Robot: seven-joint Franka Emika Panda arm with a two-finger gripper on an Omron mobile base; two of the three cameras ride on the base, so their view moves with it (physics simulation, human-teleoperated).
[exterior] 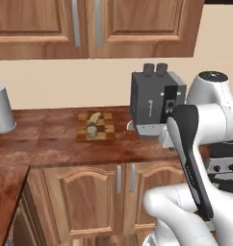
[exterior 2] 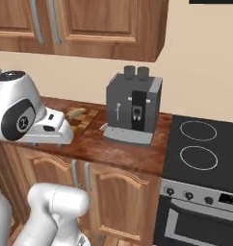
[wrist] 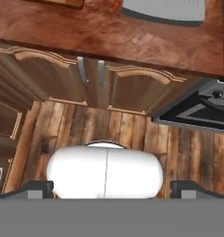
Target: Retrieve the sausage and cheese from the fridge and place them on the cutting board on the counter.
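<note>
Kitchen counter (exterior: pixel 65 144), my arm tucked back, both foods apparently still in the fridge.
My gripper (wrist: pixel 112 187) hangs empty, fingers wide apart, aimed floorward; cutting board (exterior: pixel 95 127) up ahead carries some other, greenish-yellow food (exterior: pixel 94 117), so task looks still to be done.

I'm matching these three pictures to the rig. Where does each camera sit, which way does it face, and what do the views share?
Left base view: behind the arm's left, facing the counter, cutting board and coffee machine; the arm rises at lower right.
Right base view: behind its right, facing the same machine and the stove; the arm is at left.
Hand view: on the hand, looking down at the cabinet doors and floor; open gripper at the bottom.
Shared: counter, board, machine.
</note>
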